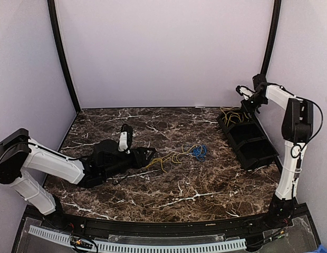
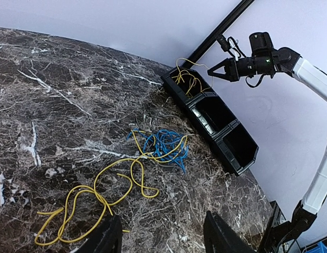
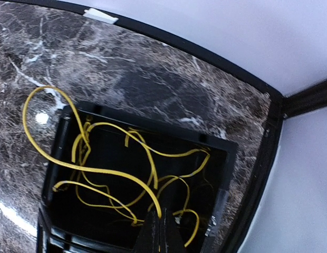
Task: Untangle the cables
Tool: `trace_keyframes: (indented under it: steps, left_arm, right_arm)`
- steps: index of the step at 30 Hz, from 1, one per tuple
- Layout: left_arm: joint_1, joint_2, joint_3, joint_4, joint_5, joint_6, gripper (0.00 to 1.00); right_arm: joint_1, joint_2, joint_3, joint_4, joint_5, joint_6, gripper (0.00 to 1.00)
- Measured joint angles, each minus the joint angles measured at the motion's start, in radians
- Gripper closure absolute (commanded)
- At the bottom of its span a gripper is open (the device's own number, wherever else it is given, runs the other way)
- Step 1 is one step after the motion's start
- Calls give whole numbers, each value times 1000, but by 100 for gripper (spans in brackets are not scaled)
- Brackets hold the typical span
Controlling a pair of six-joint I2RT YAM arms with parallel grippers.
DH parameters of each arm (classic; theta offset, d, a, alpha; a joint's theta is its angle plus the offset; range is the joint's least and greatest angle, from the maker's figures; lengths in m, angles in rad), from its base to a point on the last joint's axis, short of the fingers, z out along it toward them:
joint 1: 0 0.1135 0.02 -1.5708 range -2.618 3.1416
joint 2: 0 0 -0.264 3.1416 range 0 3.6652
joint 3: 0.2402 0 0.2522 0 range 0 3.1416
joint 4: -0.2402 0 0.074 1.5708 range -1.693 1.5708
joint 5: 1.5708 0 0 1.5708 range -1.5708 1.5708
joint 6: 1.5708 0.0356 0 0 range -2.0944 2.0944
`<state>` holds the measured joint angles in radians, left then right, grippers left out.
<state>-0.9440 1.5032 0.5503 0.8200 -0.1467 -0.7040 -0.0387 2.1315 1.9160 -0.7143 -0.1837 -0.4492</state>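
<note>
Loosely looped yellow cables (image 2: 100, 195), bunched blue cables (image 2: 163, 145), veined marble table (image 2: 74, 95)

High view from the near edge down over the whole tabletop (image 1: 169, 195), left wrist low, facing the bin (image 2: 237, 142), right wrist close above it.

Dark marble table (image 1: 153, 195) carries a loose yellow cable (image 1: 169, 158), a blue cable bundle (image 1: 198, 152) and a black bin (image 1: 257, 151)
</note>
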Motion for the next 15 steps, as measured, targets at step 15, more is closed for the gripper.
trace_keyframes:
  steps: [15]
  left_arm:
    - [0, 24, 1, 2, 9, -7, 45]
  right_arm:
    - [-66, -15, -100, 20, 115, -30, 100]
